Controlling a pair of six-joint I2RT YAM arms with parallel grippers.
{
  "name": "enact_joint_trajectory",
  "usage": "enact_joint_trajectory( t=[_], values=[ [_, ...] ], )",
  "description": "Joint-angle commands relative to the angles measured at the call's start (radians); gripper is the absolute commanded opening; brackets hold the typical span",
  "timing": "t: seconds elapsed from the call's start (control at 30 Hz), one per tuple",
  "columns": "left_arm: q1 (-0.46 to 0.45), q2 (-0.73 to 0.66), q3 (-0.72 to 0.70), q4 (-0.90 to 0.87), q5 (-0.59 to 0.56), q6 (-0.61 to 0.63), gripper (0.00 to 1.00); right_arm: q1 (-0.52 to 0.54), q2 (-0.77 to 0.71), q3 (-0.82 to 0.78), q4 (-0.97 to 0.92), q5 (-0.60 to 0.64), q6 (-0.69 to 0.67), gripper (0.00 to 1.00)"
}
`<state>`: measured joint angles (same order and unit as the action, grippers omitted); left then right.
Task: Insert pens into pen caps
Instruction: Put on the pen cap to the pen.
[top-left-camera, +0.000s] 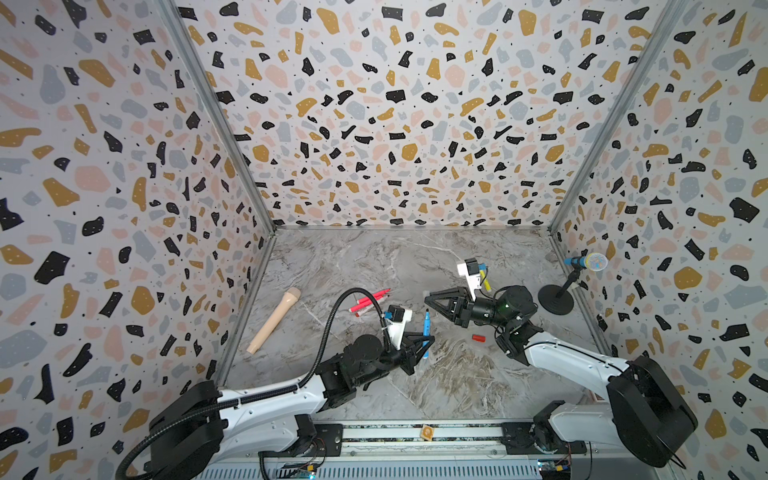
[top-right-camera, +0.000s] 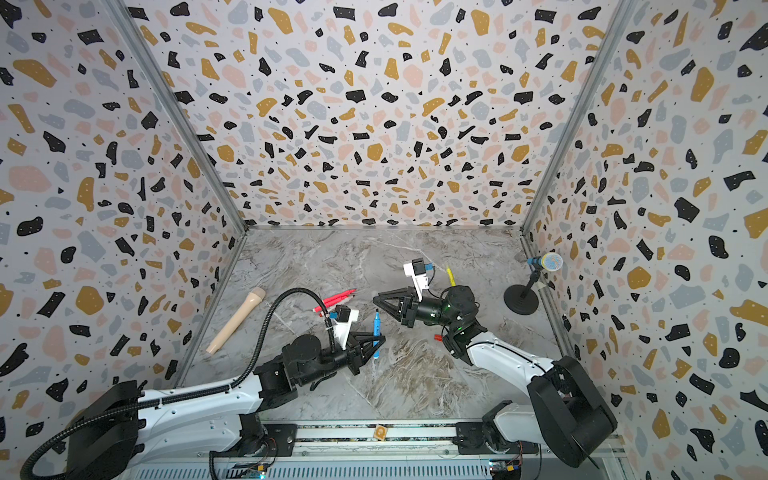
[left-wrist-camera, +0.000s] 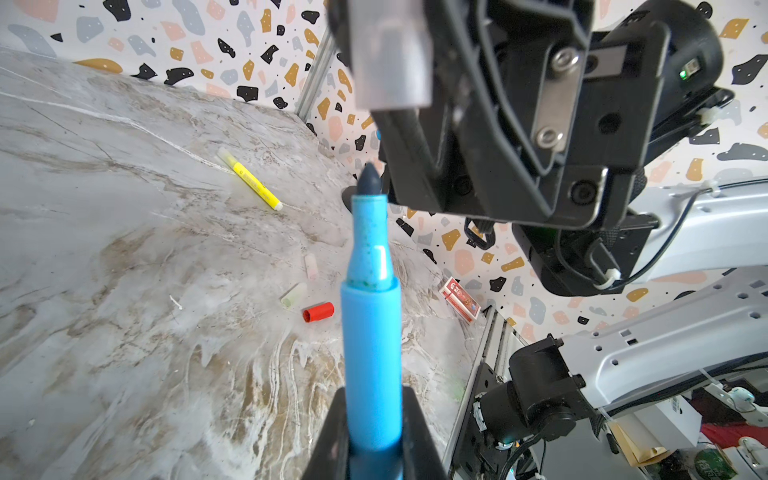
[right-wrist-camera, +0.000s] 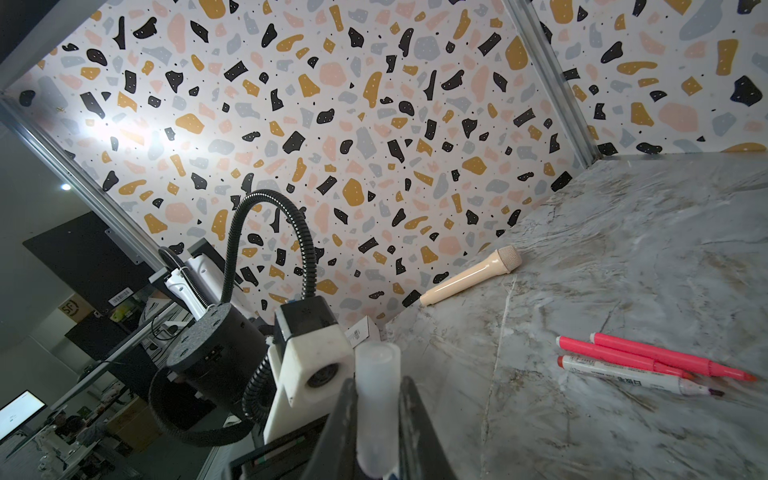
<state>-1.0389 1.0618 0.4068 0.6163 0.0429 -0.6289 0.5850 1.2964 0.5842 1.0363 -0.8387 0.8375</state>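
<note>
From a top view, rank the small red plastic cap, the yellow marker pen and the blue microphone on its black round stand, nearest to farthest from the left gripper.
1. Small red plastic cap: just right of the left gripper.
2. Yellow marker pen: farther back, also to the right.
3. Blue microphone on its black round stand: far right, farther back still.

blue pen (left-wrist-camera: 371, 332): rear end buried between the jaws of the left pincer (left-wrist-camera: 372, 405), cropped by the frame edge. clear pen cap (left-wrist-camera: 390, 54), pinched in the right pincer (right-wrist-camera: 377, 409): blurred, top cropped; too small to tell in both top views.
</note>
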Motion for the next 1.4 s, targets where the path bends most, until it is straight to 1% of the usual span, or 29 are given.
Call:
enact_joint_trajectory(
  t=[0.0,0.67,1.07,1.2,1.37],
  values=[
    [-0.004,-0.022,0.029,0.053,-0.008,-0.002,0.00,0.009,0.005,0.000,0.056,0.010,0.018,0.14],
    [-0.004,-0.049,0.019,0.062,-0.025,-0.013,0.00,0.038,-0.013,-0.044,0.100,0.014,0.032,0.14],
    [-0.004,-0.058,0.006,0.128,-0.035,-0.038,0.00,0.061,-0.024,-0.132,0.217,0.028,0.058,0.15],
    [-0.004,-0.057,0.004,0.145,-0.037,-0.041,0.00,0.068,-0.025,-0.130,0.209,0.021,0.043,0.16],
    [-0.004,-0.063,0.001,0.163,-0.031,-0.037,0.00,0.098,-0.048,-0.132,0.157,-0.003,-0.034,0.21]
  ],
)
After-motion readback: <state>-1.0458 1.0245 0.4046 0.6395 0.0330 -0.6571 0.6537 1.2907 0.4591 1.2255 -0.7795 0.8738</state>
